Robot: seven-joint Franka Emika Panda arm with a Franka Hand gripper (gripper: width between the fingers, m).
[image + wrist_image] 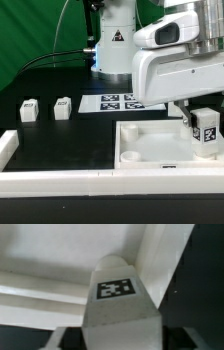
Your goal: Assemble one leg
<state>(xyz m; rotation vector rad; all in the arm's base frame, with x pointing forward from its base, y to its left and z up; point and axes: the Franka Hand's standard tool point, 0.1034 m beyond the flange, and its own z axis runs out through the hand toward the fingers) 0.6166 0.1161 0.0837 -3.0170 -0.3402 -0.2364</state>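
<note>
right now my hand point(203, 116) is closing on the leg point(206, 138), which is upright at the tray-like top point(150, 140), by its edge at the exterior view's right, so i judge this is the screwing step, though whether it already stands in a corner hole is unclear here; if it does, next i must grip and twist it.

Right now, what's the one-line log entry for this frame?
gripper: closing on leg | leg: upright at tray, corner at exterior view's right, seating unclear | spare legs: three, one partly hidden behind tray
</note>
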